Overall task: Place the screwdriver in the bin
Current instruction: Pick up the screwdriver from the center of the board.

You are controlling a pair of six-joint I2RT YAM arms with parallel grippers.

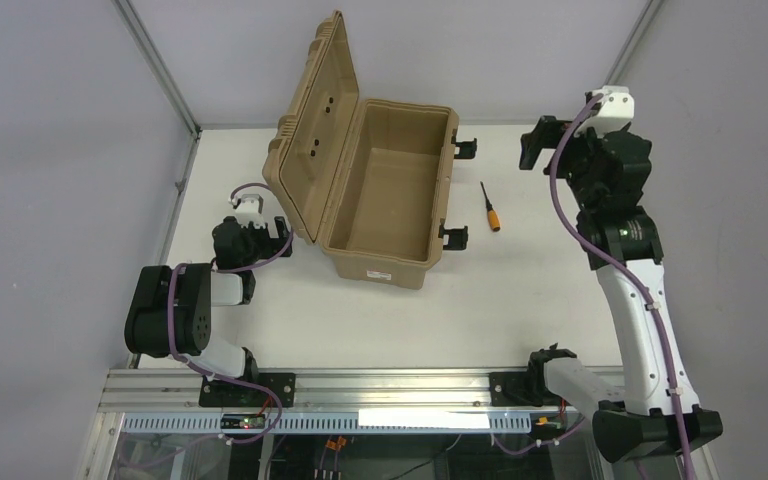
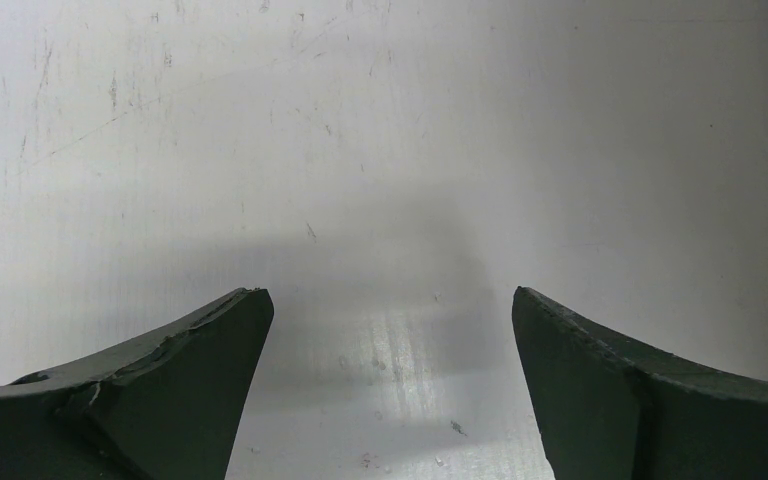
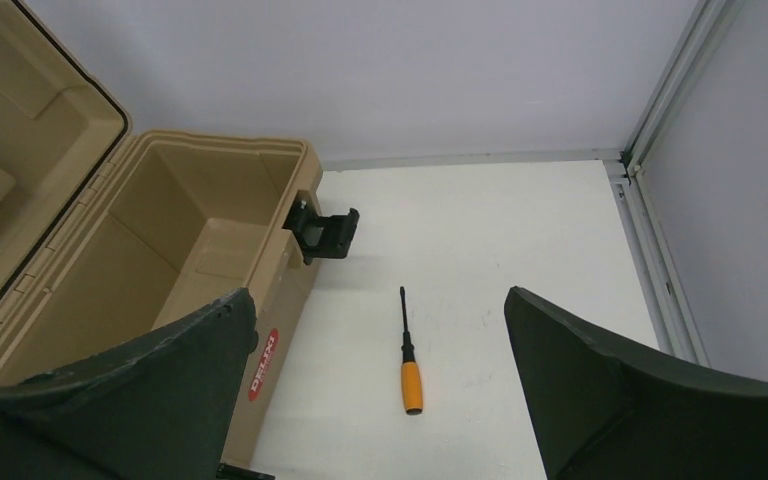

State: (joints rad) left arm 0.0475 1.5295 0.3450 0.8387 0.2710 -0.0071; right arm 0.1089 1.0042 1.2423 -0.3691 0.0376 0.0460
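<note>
Pale grey walls [image 1: 60,100] close you in on three sides, with metal frame posts in the far corners. The white surface [image 1: 520,300] is scuffed and faintly scratched where the left wrist view looks down on it. The bin [image 1: 380,265] stands toward the far edge, left of centre, with its ribbed lid [image 1: 320,130] swung up on the left side and black latches [image 1: 453,237] hanging on the right wall. Its red label is too blurred to read with certainty.

Your right gripper [image 3: 378,295] hovers near the far right corner, spread wide with nothing between the fingers. Your left gripper [image 2: 390,300] sits low by the left edge, also spread and holding nothing. The screwdriver [image 1: 491,208] lies flat just right of the bin, apart from it, orange handle toward the near edge.
</note>
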